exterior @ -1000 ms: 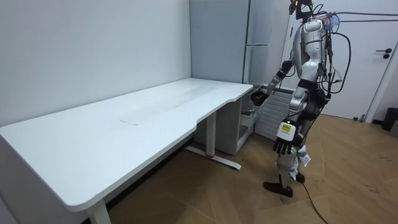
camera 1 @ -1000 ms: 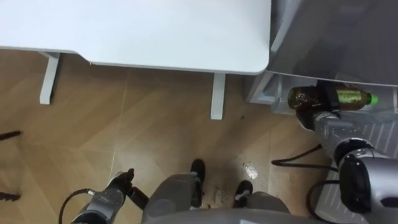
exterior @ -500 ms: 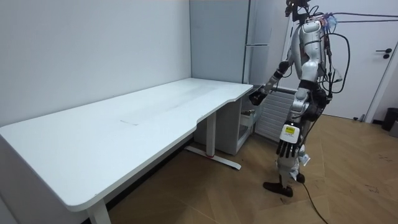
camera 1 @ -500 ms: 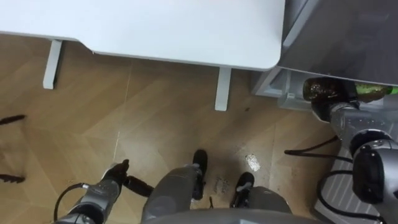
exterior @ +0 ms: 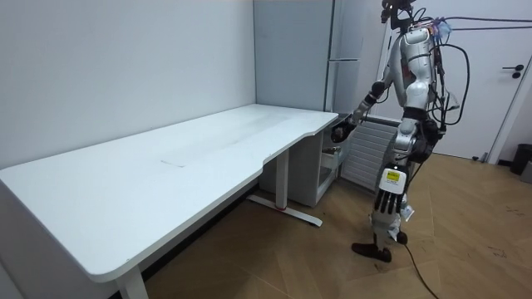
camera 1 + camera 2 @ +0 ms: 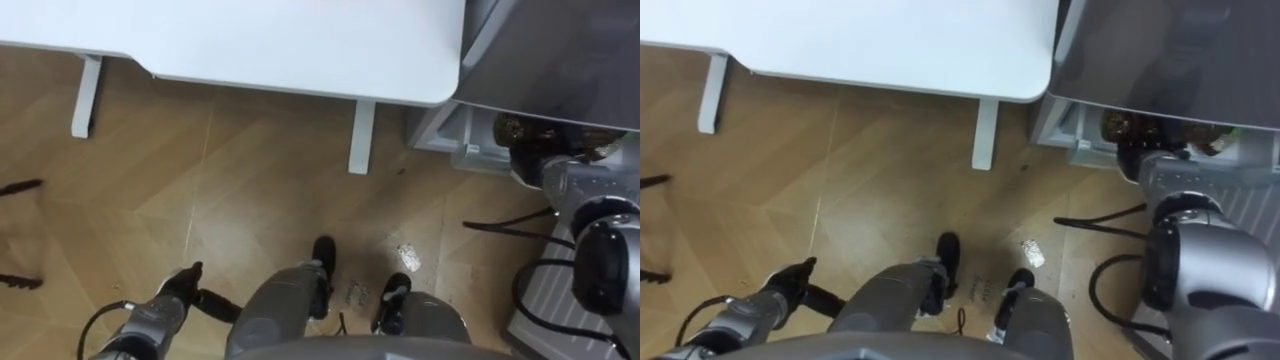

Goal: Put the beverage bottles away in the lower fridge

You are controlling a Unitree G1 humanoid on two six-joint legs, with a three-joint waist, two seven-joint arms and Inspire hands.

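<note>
Fingers (image 6: 521,153) of R hand (image 6: 536,168) release drink bottle (image 6: 510,128) at fridge (image 6: 560,50).

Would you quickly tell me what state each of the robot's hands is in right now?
Left hand: open, fingers relaxed, holding nothing.
Right hand: opening, letting go of a drink bottle.

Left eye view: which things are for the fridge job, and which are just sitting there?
For the job: drink bottle, right hand releasing it, fridge.
Just there: white table, pale scrap on the floor, left hand hanging idle.
</note>
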